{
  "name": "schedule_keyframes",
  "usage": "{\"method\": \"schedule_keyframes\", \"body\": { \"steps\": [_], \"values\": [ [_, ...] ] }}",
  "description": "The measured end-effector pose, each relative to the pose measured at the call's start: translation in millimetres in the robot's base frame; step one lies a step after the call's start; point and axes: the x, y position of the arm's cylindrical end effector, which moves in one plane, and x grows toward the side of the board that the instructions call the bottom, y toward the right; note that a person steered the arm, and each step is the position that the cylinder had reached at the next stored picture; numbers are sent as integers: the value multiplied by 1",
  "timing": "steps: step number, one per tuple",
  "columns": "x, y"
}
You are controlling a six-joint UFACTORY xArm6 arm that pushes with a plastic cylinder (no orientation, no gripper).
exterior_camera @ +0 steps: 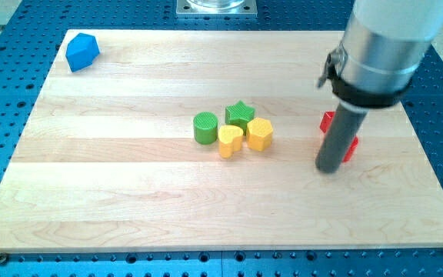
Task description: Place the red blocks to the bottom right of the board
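Two red blocks sit at the view's right, both partly hidden behind my rod: one (327, 121) shows at the rod's left, the other (351, 148) at its right. Their shapes cannot be made out. My tip (328, 169) rests on the board just below and between them, close to or touching them.
A cluster stands at the board's middle: a green cylinder (204, 128), a green star (239, 115), a yellow heart (231, 141) and a yellow hexagon (260, 134). A blue block (82, 51) lies at the top left corner. The wooden board (129, 208) lies on a blue perforated table.
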Motion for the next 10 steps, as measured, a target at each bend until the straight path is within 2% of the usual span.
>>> {"method": "schedule_keyframes", "body": {
  "steps": [1,5,6,8,9,10],
  "values": [
    [-4,0],
    [-80,-1],
    [-116,-25],
    [-235,-22],
    [-218,8],
    [-137,32]
  ]
}}
